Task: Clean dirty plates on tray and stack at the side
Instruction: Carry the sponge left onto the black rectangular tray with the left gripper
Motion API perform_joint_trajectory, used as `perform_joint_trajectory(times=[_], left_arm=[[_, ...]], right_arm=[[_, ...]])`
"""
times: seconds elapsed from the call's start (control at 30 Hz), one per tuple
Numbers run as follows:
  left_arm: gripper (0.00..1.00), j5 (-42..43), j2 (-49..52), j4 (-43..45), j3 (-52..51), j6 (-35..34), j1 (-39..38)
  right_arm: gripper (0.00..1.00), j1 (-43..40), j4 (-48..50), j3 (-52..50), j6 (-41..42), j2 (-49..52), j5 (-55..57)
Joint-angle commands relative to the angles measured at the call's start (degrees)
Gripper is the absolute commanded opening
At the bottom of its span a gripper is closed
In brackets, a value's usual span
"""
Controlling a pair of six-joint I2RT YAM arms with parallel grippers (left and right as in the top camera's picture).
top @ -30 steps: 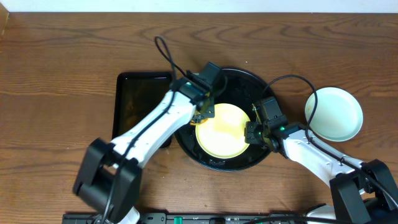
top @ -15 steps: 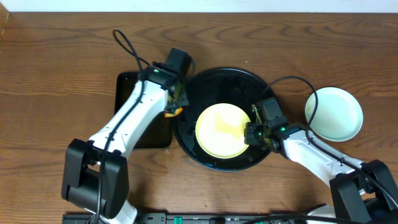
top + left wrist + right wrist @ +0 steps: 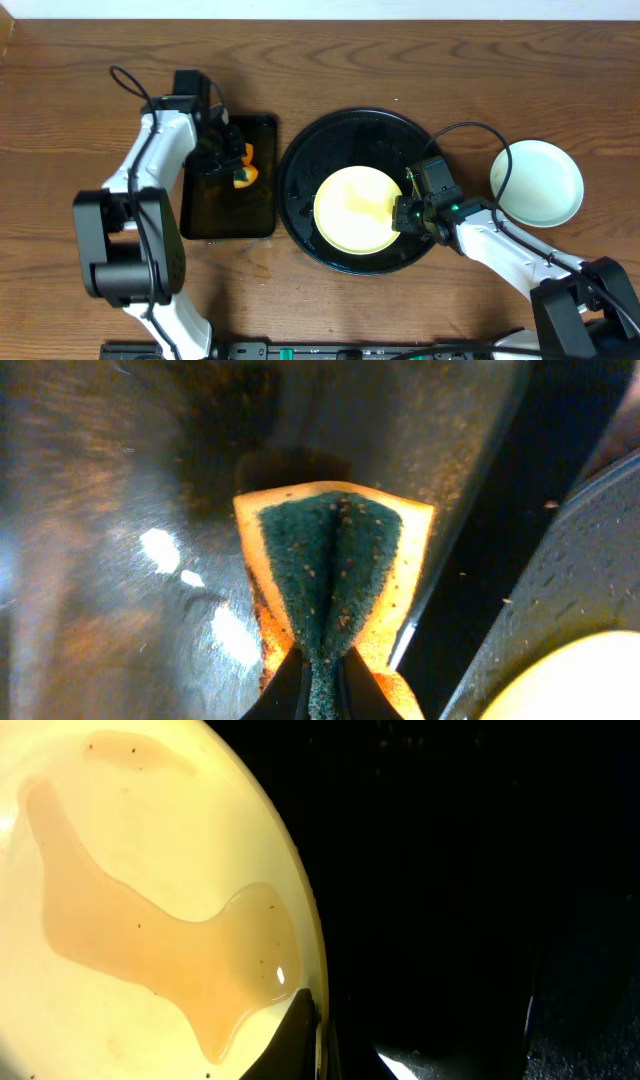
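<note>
The left tool (image 3: 228,155) hung over the rectangular black tray (image 3: 215,215) at the left of the wooden surface (image 3: 100,80), clenched on a sponge (image 3: 243,172). The left wrist camera showed the tool's tips (image 3: 320,685) pinching the sponge (image 3: 335,560) so that it folded down the middle. Its dark green scouring face, dotted with crumbs, was turned to the lens, and its yellow-orange edges flared to either side. Whether the sponge touched the tray's glossy, speckled floor (image 3: 100,510) could not be told.

In the middle of the surface, the pale yellow plate (image 3: 355,208) lay inside the round black tray (image 3: 370,135), toward its near side. The right tool (image 3: 405,213) was clamped on the plate's right rim. In the right wrist view, the tips (image 3: 312,1035) met at the plate's edge (image 3: 130,820), one on each side of it. A thin tan wet patch (image 3: 140,930) with dark specks spread across the plate, and the black tray (image 3: 450,870) lay beyond.

A pale mint-green plate (image 3: 537,183) sat on the surface just right of the round tray, apart from both tools. Whether it was a single plate or a stack could not be told from above.
</note>
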Motion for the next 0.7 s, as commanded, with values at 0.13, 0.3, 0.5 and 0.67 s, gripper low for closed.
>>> perform_joint_trajectory(times=[0.13,0.3,0.5,0.67], left_arm=[[0.08,16.50,6.29,-1.11,-0.11,14.21,5.14],[0.08,-4.79,7.87,-3.69,-0.11,9.18,6.47],[0.07,-19.02,7.87,-6.43,-0.11,-2.67,6.23],[0.08,-11.61,7.65,-5.77,-0.09,1.70,4.85]], right_arm=[[0.01,0.76,-0.26,-1.51,-0.24,1.40,-1.55],[0.01,0.76,-0.26,-1.51,-0.24,1.40,-1.55],[0.01,0.76,-0.26,-1.51,-0.26,1.40,-1.55],[0.01,0.76,-0.28,-1.51,-0.26,1.40,-1.55]])
